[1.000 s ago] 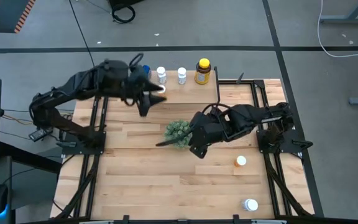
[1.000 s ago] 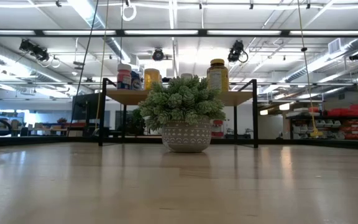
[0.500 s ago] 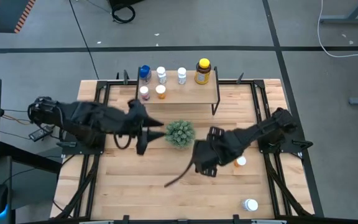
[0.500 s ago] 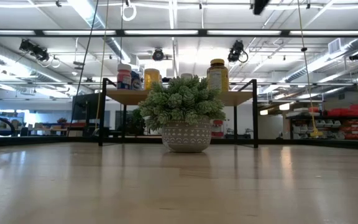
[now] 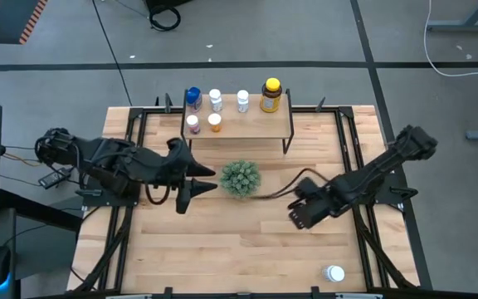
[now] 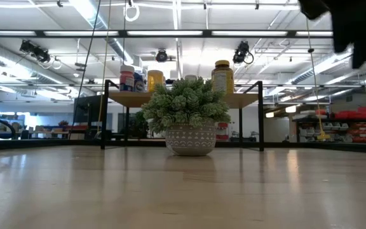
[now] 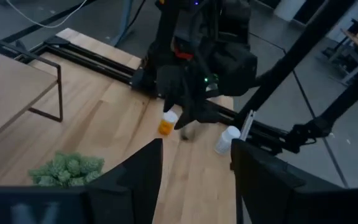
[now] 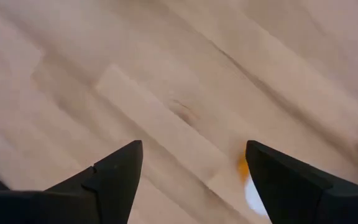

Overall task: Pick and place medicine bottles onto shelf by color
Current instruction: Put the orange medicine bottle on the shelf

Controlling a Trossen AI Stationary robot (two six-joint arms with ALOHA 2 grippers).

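We see the right gripper (image 5: 305, 214) has swung rightward from beside the plant (image 5: 240, 178) to hover, fingers spread and empty, over the orange bottle (image 7: 166, 124) on the tabletop (image 5: 222, 249). The left gripper (image 5: 191, 189), jaws apart with nothing between them, has left the shelf (image 5: 251, 124) and now sits beside the plant. Six bottles stand on the shelf; a white bottle (image 5: 334, 273) lies near the table's front-right corner.
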